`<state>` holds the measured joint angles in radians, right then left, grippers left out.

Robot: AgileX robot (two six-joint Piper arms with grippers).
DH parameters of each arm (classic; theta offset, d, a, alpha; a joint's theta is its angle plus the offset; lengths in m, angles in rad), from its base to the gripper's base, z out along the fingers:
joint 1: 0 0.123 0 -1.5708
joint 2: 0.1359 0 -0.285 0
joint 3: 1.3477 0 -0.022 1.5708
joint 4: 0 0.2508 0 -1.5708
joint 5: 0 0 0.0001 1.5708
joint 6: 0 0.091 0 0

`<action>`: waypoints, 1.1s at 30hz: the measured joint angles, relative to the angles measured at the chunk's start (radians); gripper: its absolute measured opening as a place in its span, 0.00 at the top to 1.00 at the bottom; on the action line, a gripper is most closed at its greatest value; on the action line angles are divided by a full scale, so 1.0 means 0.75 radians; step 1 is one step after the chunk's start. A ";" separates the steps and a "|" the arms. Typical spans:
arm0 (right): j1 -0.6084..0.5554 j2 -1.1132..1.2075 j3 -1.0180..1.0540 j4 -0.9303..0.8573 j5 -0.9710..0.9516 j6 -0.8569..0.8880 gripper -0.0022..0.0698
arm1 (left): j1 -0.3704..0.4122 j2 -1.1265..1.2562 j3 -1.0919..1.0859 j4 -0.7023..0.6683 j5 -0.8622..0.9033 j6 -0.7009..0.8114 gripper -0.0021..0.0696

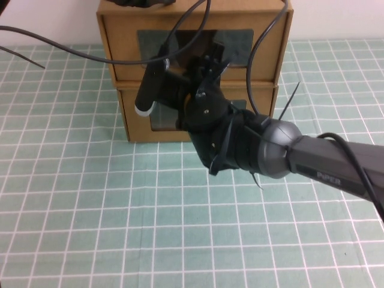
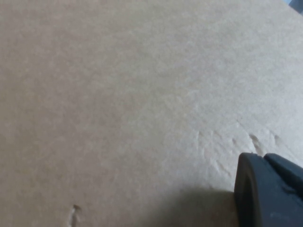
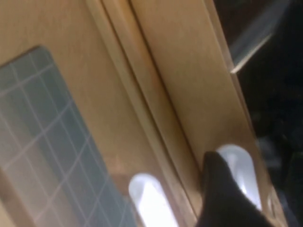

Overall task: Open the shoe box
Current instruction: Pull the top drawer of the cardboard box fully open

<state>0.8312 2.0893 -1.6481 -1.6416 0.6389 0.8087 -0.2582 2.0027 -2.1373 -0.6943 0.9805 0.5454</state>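
Note:
Two brown cardboard shoe boxes stand stacked at the back centre, the upper box (image 1: 120, 48) on the lower box (image 1: 135, 120), each with a dark window in its front. My right gripper (image 1: 210, 60) reaches in from the right and sits open against the upper box's front. In the right wrist view one dark finger (image 3: 222, 194) lies along a cardboard edge (image 3: 156, 109), with a dark gap (image 3: 279, 94) beyond it. My left gripper (image 1: 137, 2) rests on top of the upper box. Its wrist view shows one finger (image 2: 267, 191) on plain cardboard (image 2: 118, 94).
The green checked mat (image 1: 90, 210) covers the table in front of the boxes. Black cables (image 1: 72, 51) loop across the upper box and the right arm (image 1: 312, 159). A black cylinder with a white end (image 1: 147, 90) juts from the right wrist toward the lower box's left front.

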 joint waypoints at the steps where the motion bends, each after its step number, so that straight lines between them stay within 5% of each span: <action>1: -0.006 0.010 -0.013 0.000 -0.012 0.000 0.59 | 0.000 0.000 0.000 0.000 0.002 0.003 0.98; 6: -0.018 0.035 -0.027 -0.002 -0.017 -0.047 0.82 | 0.000 0.000 0.000 0.000 0.008 0.009 0.98; 16: 0.031 -0.057 0.098 0.048 0.028 -0.176 0.85 | 0.002 0.000 0.000 -0.018 0.038 0.029 0.98; 33: 0.334 -0.385 0.621 0.056 0.238 0.124 0.85 | 0.002 0.000 0.000 -0.017 0.043 0.029 0.98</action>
<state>1.0819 1.8007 -1.1822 -1.5994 0.8175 0.9013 -0.2566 2.0027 -2.1373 -0.7074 1.0131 0.5668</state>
